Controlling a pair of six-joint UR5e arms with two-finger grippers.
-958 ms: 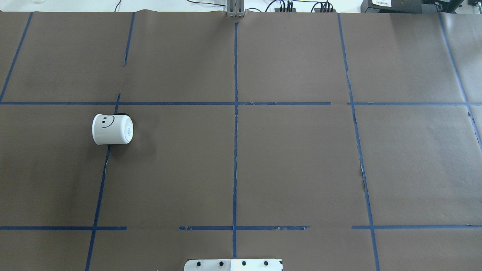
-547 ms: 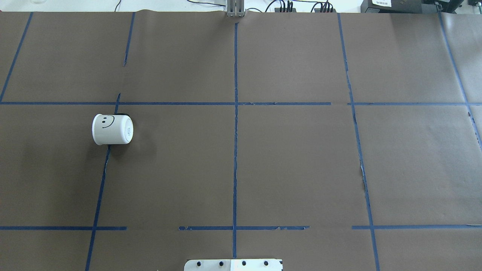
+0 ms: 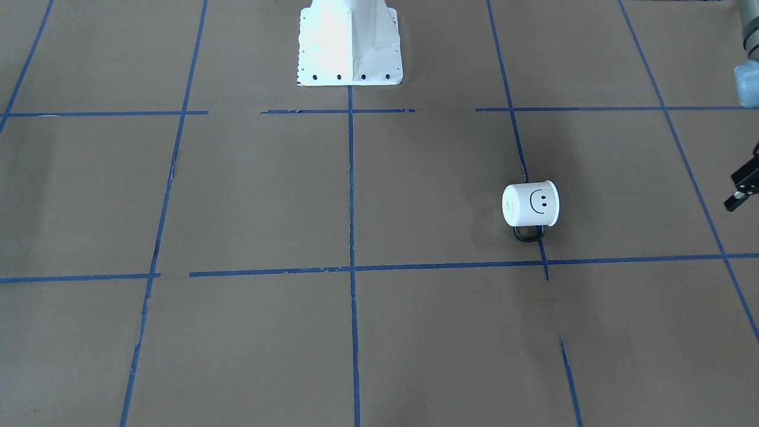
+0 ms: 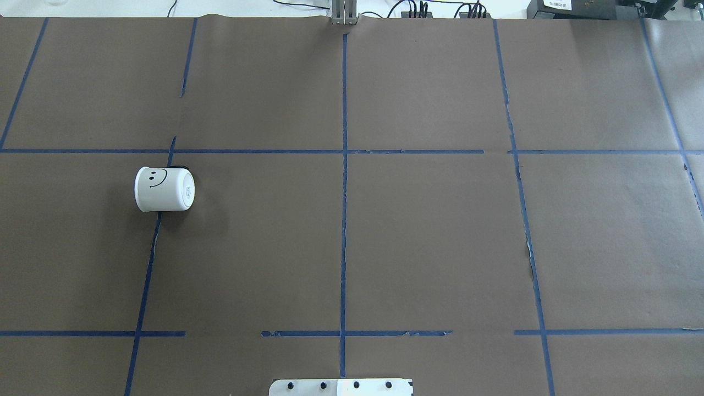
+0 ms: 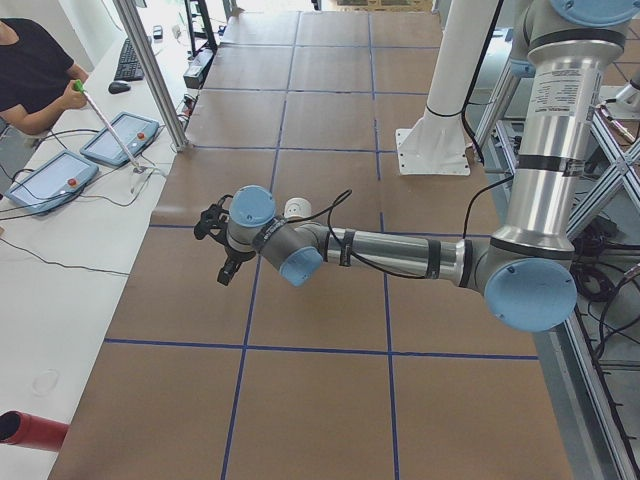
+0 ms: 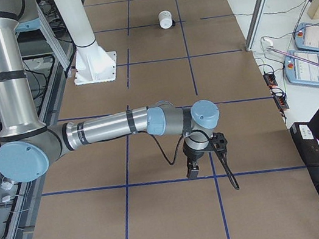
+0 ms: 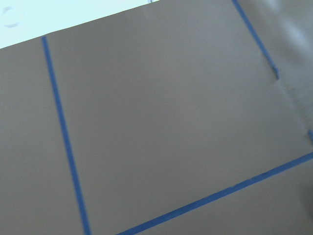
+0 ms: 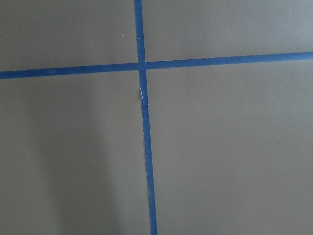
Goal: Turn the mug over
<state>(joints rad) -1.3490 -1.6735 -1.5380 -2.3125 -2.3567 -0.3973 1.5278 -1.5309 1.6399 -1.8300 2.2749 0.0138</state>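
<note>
White mug [image 4: 164, 189] lies on its side, untouched: approach step. Left gripper [image 5: 218, 248] is nearer and should reach it. Jaw opening of it and right gripper [image 6: 192, 166]: wide open.

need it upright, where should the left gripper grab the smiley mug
Probably the rim, from the robot's left. The mug lies on its side, printed base toward the table's middle, so its mouth should face the left gripper. Put one of the fingers inside, one on top. The handle lies flat on the far side, hindering an across-body pinch.
</note>
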